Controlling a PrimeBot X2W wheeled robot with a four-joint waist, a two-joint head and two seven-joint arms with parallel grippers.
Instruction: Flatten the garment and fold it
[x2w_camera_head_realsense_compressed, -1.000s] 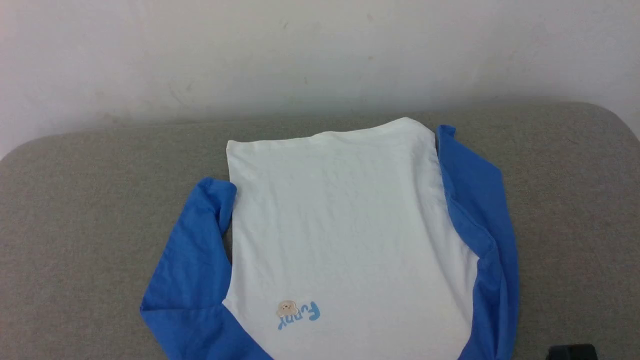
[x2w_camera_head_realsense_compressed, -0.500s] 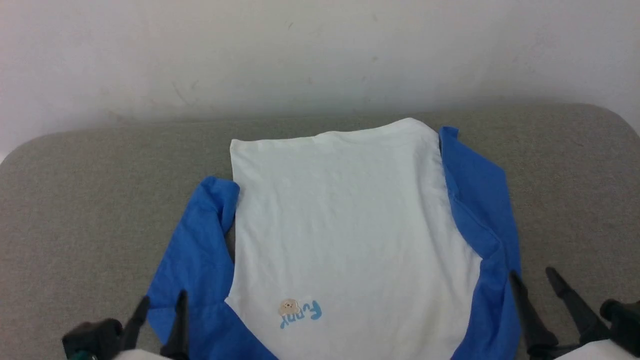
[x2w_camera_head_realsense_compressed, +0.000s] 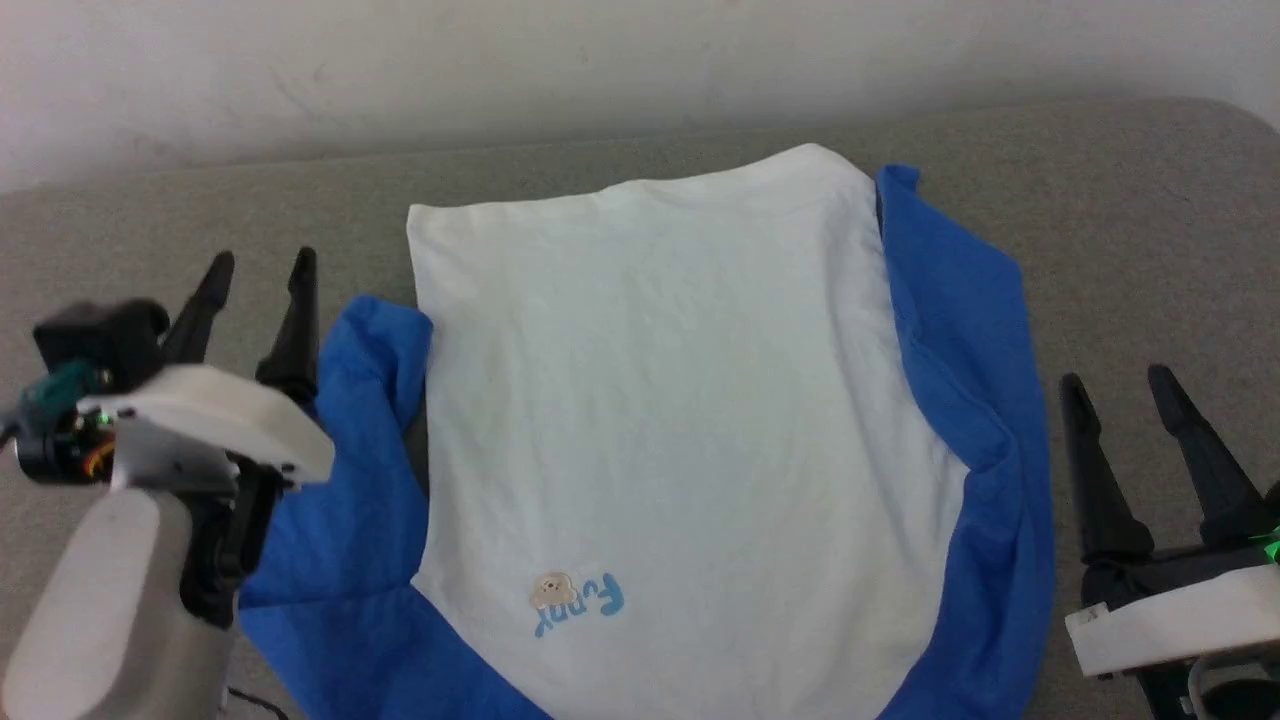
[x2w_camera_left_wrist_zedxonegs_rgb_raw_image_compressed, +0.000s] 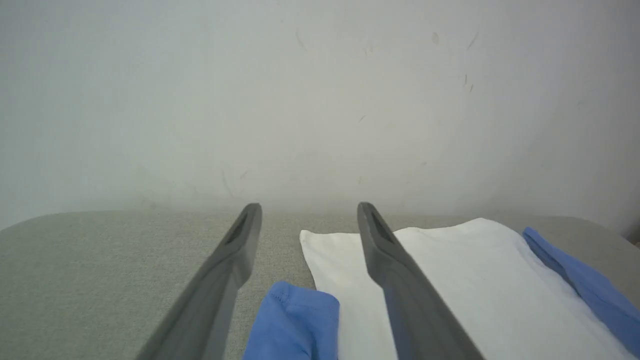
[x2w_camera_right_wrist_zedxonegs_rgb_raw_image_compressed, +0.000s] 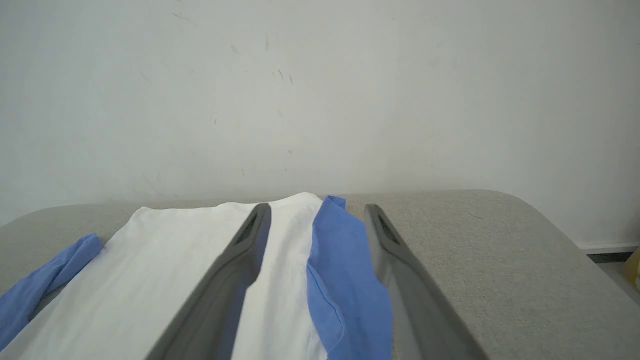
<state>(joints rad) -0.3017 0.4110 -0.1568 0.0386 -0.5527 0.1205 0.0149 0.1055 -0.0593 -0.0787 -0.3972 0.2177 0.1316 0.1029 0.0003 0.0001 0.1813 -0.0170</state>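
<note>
Head view: the garment (x2w_camera_head_realsense_compressed: 680, 420) is laid flat at the middle of the grey surface (x2w_camera_head_realsense_compressed: 1150, 220). Left gripper (x2w_camera_head_realsense_compressed: 263, 257) and right gripper (x2w_camera_head_realsense_compressed: 1114, 376) are held with fingers spread, nothing pinched, beside its sleeves.

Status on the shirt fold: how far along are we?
Done: the white-bodied, blue-sleeved long-sleeved shirt lies on the grey padded surface with its body spread mostly flat.
In hand: nothing is gripped. The left gripper and right gripper stand open, one near each sleeve.
To do: the left blue sleeve and right blue sleeve lie bunched along the body's sides, and no fold has been made.
</note>
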